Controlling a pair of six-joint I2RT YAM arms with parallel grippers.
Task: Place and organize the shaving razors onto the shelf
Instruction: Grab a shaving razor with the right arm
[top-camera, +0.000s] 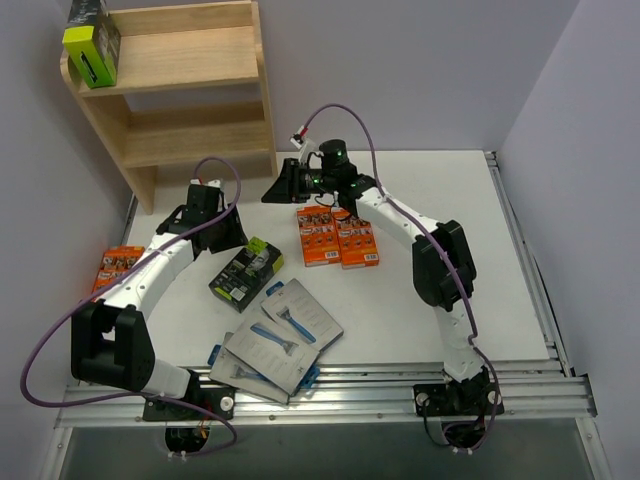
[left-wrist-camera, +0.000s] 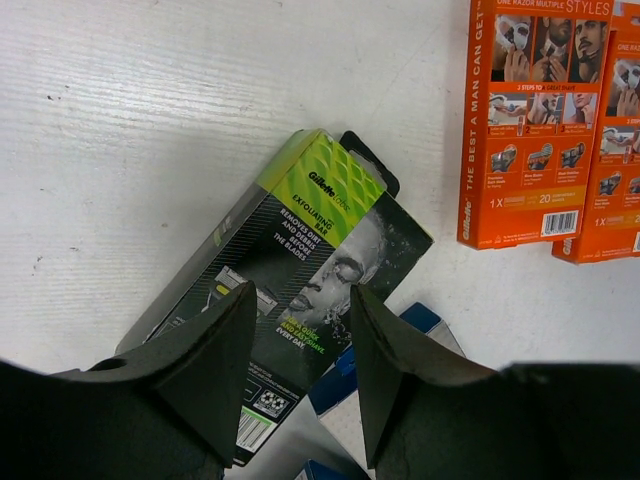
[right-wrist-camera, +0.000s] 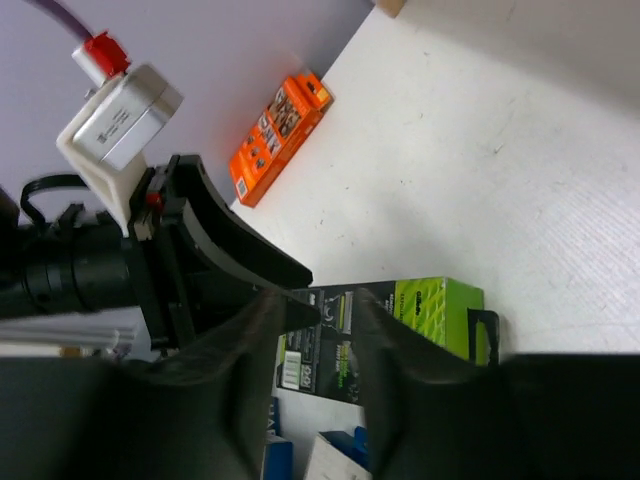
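A black razor box with lime-green sides lies flat on the table. My left gripper hovers over it, open, nothing between its fingers. My right gripper hangs in front of the shelf, pointing left, jaws slightly open and empty; the same black box shows beyond them. Another black and lime box stands on the shelf's top tier at the left. Two orange packs lie side by side at mid-table, and one orange pack at the left edge. Several grey cards with blue razors overlap near the front.
The left arm's wrist sits close beside my right fingers in the right wrist view. A metal rail runs along the table's near edge. Grey walls close in on the left and right.
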